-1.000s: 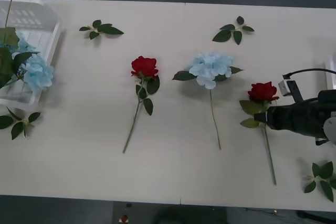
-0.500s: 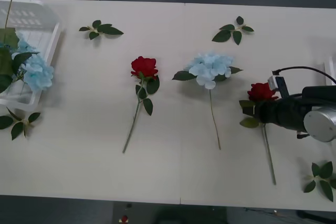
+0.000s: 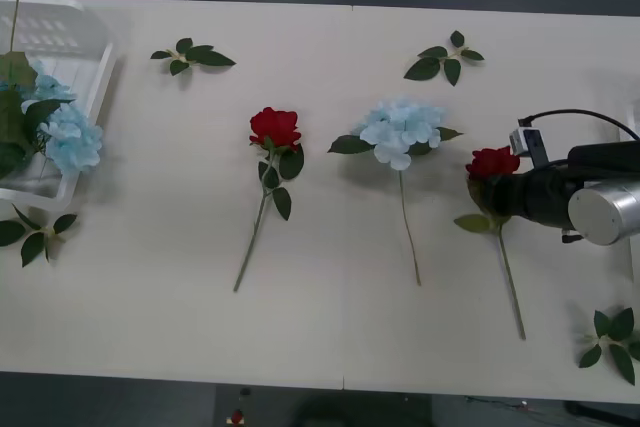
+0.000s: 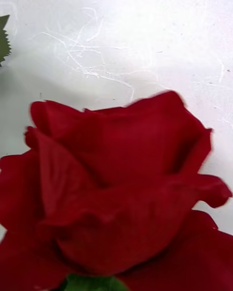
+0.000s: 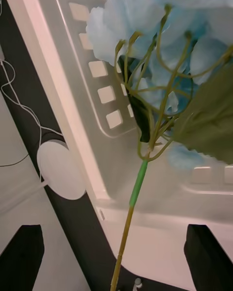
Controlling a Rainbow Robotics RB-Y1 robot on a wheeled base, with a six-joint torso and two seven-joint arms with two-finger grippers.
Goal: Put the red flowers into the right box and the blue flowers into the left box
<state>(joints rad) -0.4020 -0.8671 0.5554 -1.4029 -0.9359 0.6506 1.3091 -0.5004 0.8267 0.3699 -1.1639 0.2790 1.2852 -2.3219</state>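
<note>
**Item 1, right gripper** (image 3: 498,199): near the worktop's (image 3: 330,327) right edge, set across the stem of a red rose (image 3: 492,162) just under the bloom. The bloom sits close against my wrist camera (image 4: 116,189). Whether I am clamped on the stem, I cannot tell.

**Item 2, left gripper** (image 5: 116,264): over the left box (image 3: 60,32) at the far left corner. Fingers (image 5: 22,257) are spread wide, with the stem of a blue flower (image 5: 160,39) running between them, untouched.

**Item 3, flowers to sort:** a second rose (image 3: 275,127) and a blue cluster (image 3: 400,129) lie mid-worktop, well apart. More blue heads (image 3: 70,137) rest in the left box.

**Item 4, risks:**
- The thin stem could slip or pivot in a light hold, swinging the long tail.
- The tail could drag over the worktop or catch the leaf sprig (image 3: 612,342) near the right front corner on the way to the right box.
- Squeezing at the leaves could tear one off.
</note>
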